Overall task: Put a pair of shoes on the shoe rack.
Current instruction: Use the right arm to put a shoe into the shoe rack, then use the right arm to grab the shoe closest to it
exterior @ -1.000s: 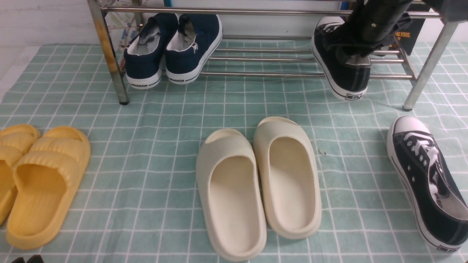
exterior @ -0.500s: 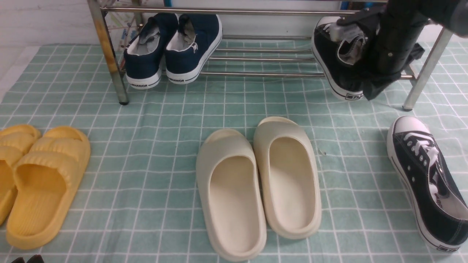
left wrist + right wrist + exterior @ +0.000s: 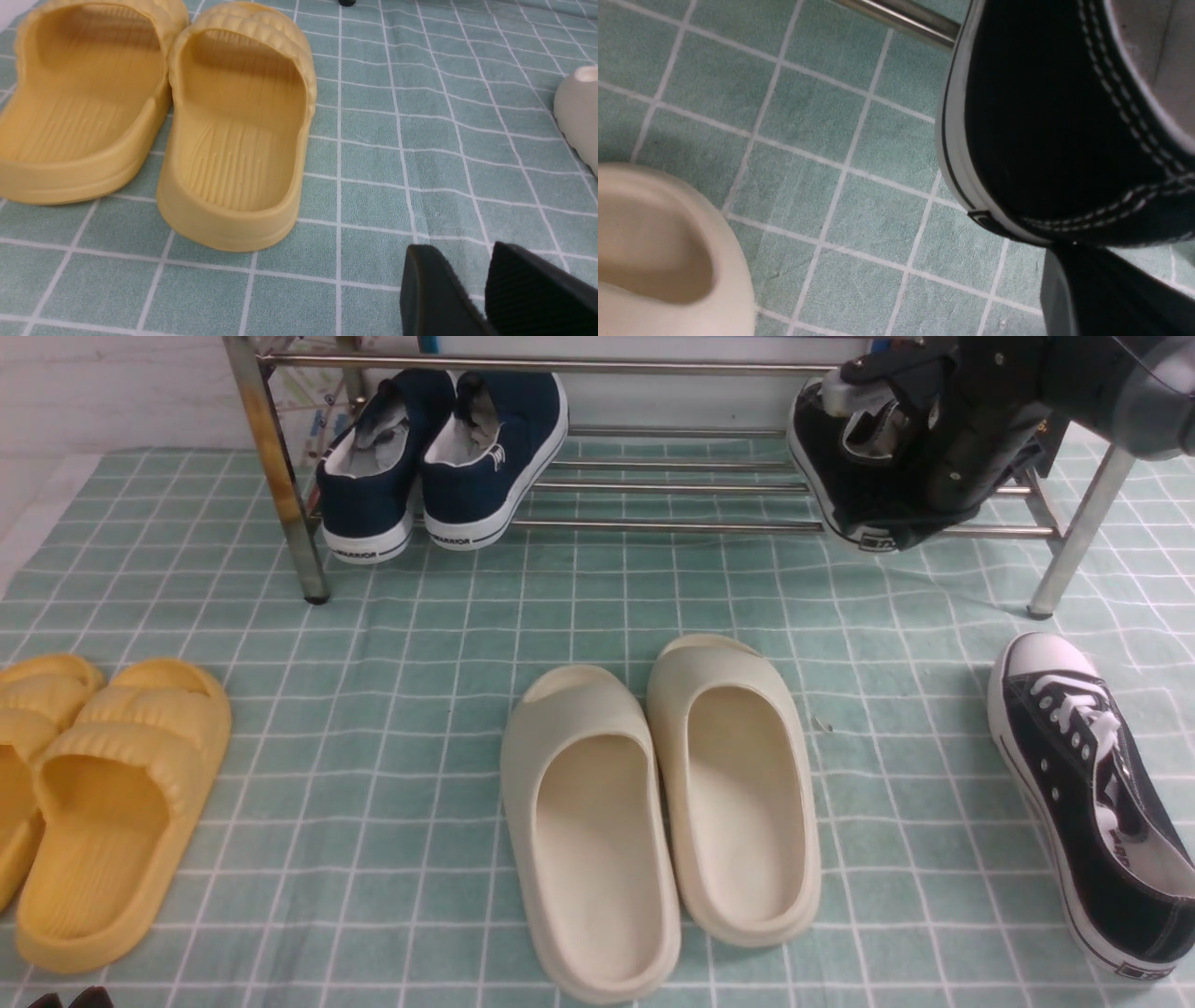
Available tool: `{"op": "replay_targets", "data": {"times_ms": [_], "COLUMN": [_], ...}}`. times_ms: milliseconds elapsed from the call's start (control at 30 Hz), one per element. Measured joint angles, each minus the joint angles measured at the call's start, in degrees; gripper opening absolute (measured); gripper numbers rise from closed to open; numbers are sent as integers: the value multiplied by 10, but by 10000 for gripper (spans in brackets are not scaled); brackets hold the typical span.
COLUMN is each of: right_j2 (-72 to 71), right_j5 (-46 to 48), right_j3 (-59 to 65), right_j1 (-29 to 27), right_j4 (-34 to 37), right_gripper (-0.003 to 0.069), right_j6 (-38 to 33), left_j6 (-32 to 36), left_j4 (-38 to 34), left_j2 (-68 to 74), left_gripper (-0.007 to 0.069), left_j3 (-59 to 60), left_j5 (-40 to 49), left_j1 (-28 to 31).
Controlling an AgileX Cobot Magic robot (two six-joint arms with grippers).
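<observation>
One black canvas shoe (image 3: 836, 476) lies on the lower bars of the chrome shoe rack (image 3: 653, 525) at the right, its heel (image 3: 1041, 130) at the front bar. My right gripper (image 3: 924, 523) is shut and rests against that heel; in the right wrist view its dark fingers (image 3: 1092, 280) touch the heel from behind. The other black shoe (image 3: 1083, 793) lies on the checked cloth at the right, toe toward the rack. My left gripper (image 3: 460, 263) hovers low over the cloth near the front left, open, with nothing between its fingers.
Navy sneakers (image 3: 439, 457) stand on the rack's left side. Cream slides (image 3: 653, 803) lie mid-cloth and yellow slides (image 3: 93, 793) at the left, close to my left gripper in the left wrist view (image 3: 187, 126). The rack's right leg (image 3: 1074, 541) stands beside my right arm.
My right gripper left the shoe's opening, shut, and moved behind the heel. The shoe slid farther back onto the rack bars. The left gripper stayed in place.
</observation>
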Motion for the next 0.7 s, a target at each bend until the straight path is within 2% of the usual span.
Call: {"op": "replay_targets", "data": {"times_ms": [133,200,233,267,300,333,367,433,533,700], "right_j2": [0,0,0,0,0,0,-2,-5,-31,-93], "right_j5": [-2,0,4,5,20,25,60,83,148,156], "right_j3": [0,0,0,0,-1,-2,-9,-16,-43,-29], "right_j1": [0,0,0,0,0,0,2,3,7,8], "right_j4": [0,-1,-1,-1,-1,-1,-1,-1,0,11], "right_gripper": [22,58,104,112,182,201,287,332,461,521], "right_j6": [0,1,7,7,7,11,13,13,-5,-19], "left_j6": [0,0,0,0,0,0,0,0,0,0], "left_j4": [0,0,0,0,0,0,0,0,0,0], "left_j2": [0,0,0,0,0,0,0,0,0,0], "left_gripper": [204,206,207,207,207,207,207,207,210,216], "left_j3": [0,0,0,0,0,0,0,0,0,0], "left_j5": [0,0,0,0,0,0,0,0,0,0], "left_j1": [0,0,0,0,0,0,0,0,0,0]}}
